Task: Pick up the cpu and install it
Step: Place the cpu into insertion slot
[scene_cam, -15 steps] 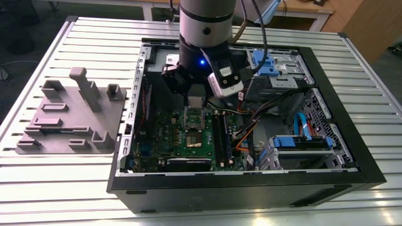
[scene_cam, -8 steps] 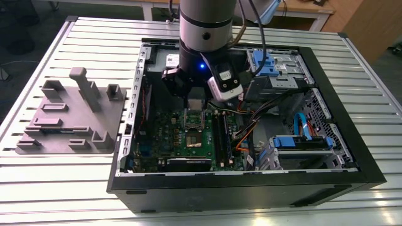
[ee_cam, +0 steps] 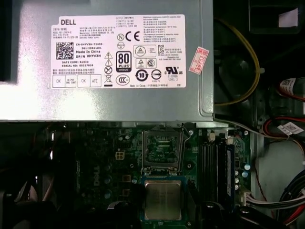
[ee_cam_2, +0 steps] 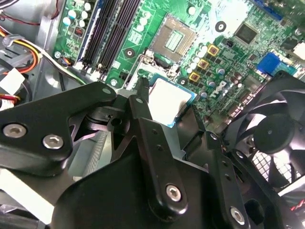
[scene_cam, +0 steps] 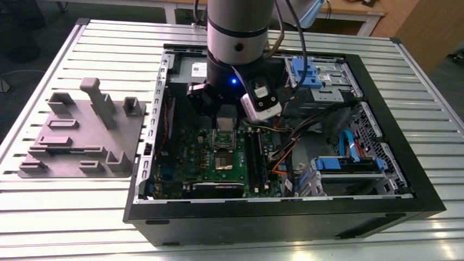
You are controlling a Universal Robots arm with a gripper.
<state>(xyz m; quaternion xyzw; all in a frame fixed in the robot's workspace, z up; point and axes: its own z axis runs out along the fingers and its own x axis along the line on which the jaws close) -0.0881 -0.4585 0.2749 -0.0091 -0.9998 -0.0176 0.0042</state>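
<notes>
The cpu [ee_cam_2: 170, 99] is a small square chip with a silvery top, and my gripper [ee_cam_2: 167, 106] is shut on it, a black finger [ee_cam_2: 143, 102] at each side. It hangs level above the green motherboard [ee_cam_2: 228, 57], apart from it. The open, empty socket [ee_cam_2: 174, 40] lies a short way beyond the chip. In the first wrist view the cpu [ee_cam: 162, 198] sits between the gripper [ee_cam: 163, 204] fingers just short of the socket [ee_cam: 162, 149]. In the exterior view the gripper [scene_cam: 227, 126] hovers over the motherboard [scene_cam: 199, 163] inside the open computer case [scene_cam: 290, 215].
A grey power supply box [ee_cam: 109, 57] with a white label sits some way beyond the socket. Long black memory slots [ee_cam_2: 112, 33] run beside it, and a black fan [ee_cam_2: 274, 138] stands close to the gripper. Loose cables [scene_cam: 286, 155] and blue drive brackets [scene_cam: 348, 163] occupy the case. A grey parts fixture [scene_cam: 83, 133] sits on the table.
</notes>
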